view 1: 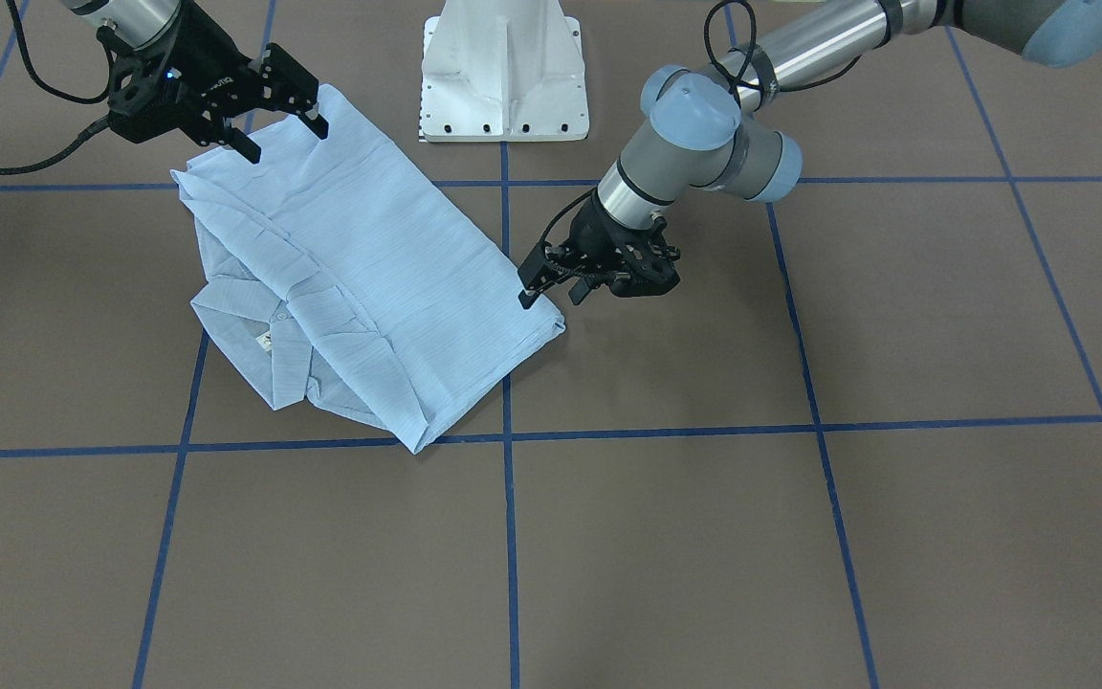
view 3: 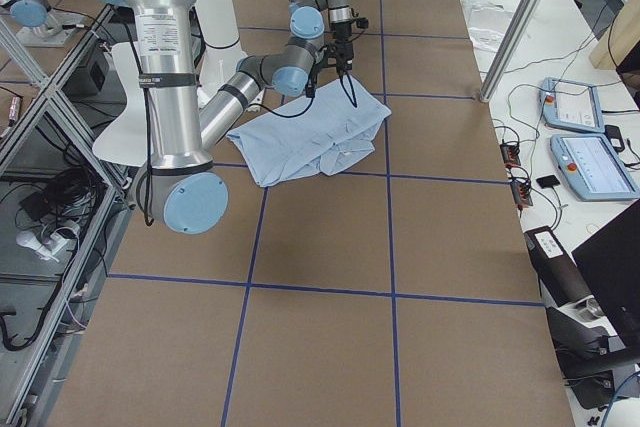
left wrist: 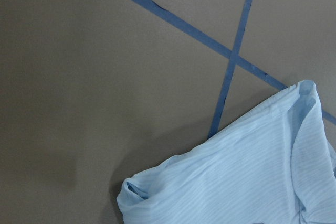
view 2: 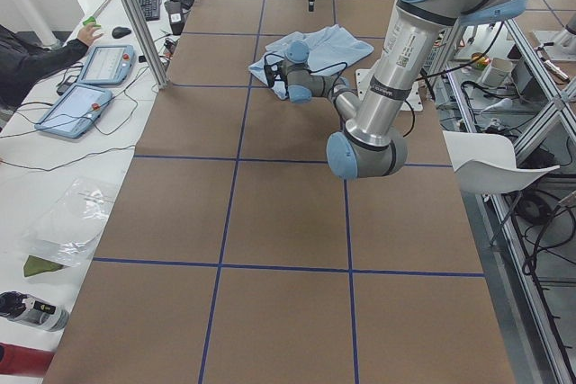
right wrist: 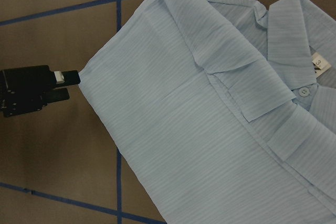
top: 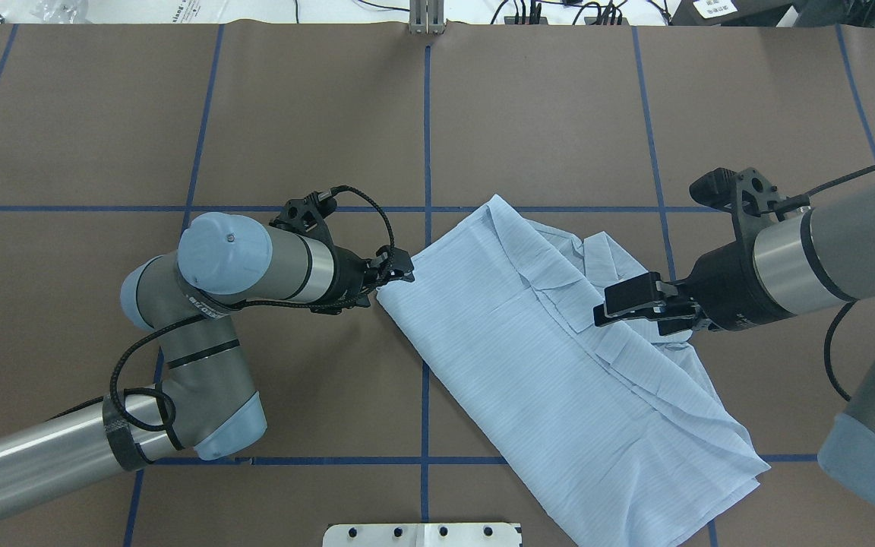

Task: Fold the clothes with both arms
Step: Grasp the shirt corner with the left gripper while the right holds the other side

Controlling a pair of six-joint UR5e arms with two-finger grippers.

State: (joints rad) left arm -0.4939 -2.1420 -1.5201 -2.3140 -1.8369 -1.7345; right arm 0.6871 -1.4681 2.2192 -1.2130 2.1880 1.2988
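You look to be between folds. The shirt (view 1: 369,258) lies flat on the table (view 1: 800,536), left of centre in the front-facing view. It is set on the diagonal and already brought in to a long rectangle, with the collar (view 1: 269,340) and some loose layers poking out along its lower-left edge. Neither arm holds anything. The left gripper (view 1: 551,297) sits at the shirt's right-hand corner in that view with its jaws apart, one finger at the cloth edge and the other over bare table. The right wrist view shows the same two fingers separated at that corner. The right gripper (view 1: 285,142) hangs over the shirt's top corner at the upper left of the frame, jaws spread wide; I cannot tell whether its tips touch the cloth. So your two pincers stand at the two ends of the long upper-right edge, which I read as lining up to lift that edge and carry it over toward the collar side. For that, each finger pair needs to straddle its corner and pinch all the stacked layers, and both arms then need to rise together so the edge keeps straight. Watch the thin cloth: a shallow pinch may take only the top layer and pull the earlier folds open. The white pedestal (view 1: 503,86) stands near the top corner, close to the right gripper's working space. Off the mat in the side views, the pendants (view 3: 585,107) and a person's sleeve (view 2: 36,56) are well apart from the shirt.
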